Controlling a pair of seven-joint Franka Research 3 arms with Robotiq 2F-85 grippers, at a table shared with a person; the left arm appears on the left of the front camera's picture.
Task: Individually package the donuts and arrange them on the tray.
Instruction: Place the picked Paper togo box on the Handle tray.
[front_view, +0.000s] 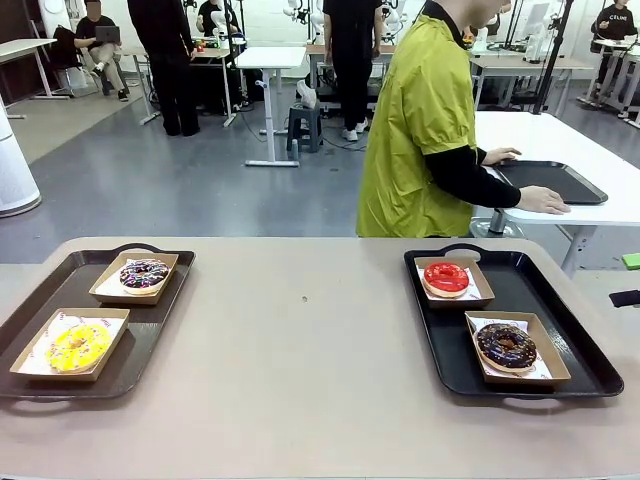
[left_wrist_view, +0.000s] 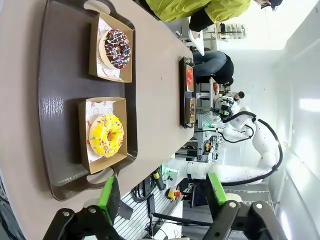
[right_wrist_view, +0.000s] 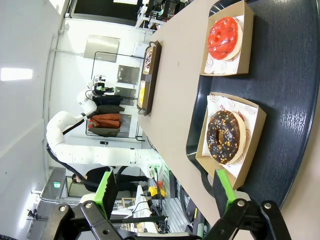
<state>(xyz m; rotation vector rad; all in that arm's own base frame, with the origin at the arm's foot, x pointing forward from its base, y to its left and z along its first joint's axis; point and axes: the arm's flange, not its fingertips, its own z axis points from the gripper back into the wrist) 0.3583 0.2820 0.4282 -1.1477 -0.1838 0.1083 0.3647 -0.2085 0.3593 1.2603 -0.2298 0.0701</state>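
Note:
Four donuts each lie in a paper-lined cardboard box on two trays. On the brown left tray (front_view: 170, 300) sit the sprinkled chocolate donut (front_view: 144, 274) (left_wrist_view: 117, 48) and the yellow donut (front_view: 79, 345) (left_wrist_view: 106, 135). The black right tray (front_view: 575, 340) carries the red donut (front_view: 446, 277) (right_wrist_view: 224, 36) and the dark chocolate donut (front_view: 506, 346) (right_wrist_view: 226, 136). My left gripper (left_wrist_view: 162, 192) hangs open, apart from the left tray's near handle, nothing between its fingers. Open too, my right gripper (right_wrist_view: 165, 192) hovers off the right tray's near end, holding nothing.
A person in a yellow-green top (front_view: 425, 130) stands beyond the table's far edge, turned away, hands on another black tray (front_view: 555, 182) on a white table. The tan table's middle (front_view: 310, 340) lies bare between the two trays.

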